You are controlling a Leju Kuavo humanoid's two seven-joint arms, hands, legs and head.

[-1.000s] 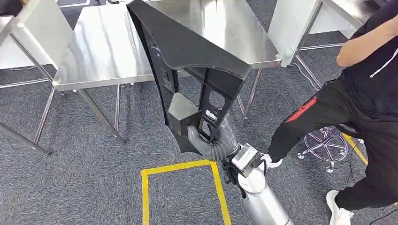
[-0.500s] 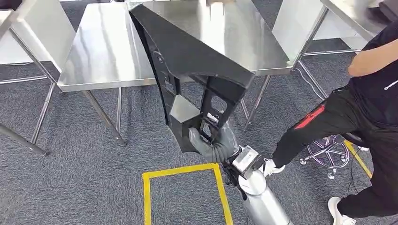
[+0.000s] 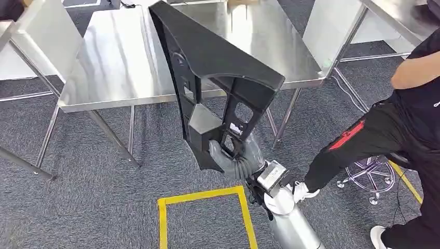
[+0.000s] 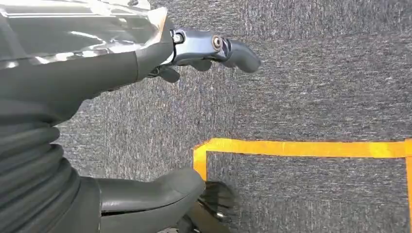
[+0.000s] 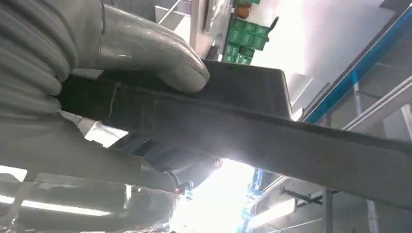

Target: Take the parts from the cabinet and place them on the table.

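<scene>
the steel table [image 3: 119, 57] stands on the far side, its near edge just beyond a grey carpet floor [image 3: 88, 192] marked with a yellow tape square [image 3: 202, 207]. a person in black [image 3: 410, 129] stands at the right. the black part [image 3: 218, 62], a large angled frame panel, is held upright in the air, its upper half overlapping the tabletop in the head view. the right hand [image 3: 236, 158] grips its lower end, fingers wrapped through an opening. the left hand [image 4: 145, 63] hangs over the carpet holding nothing, fingers apart. judging from this, the part is out of the cabinet; setting it down on the table remains.
</scene>
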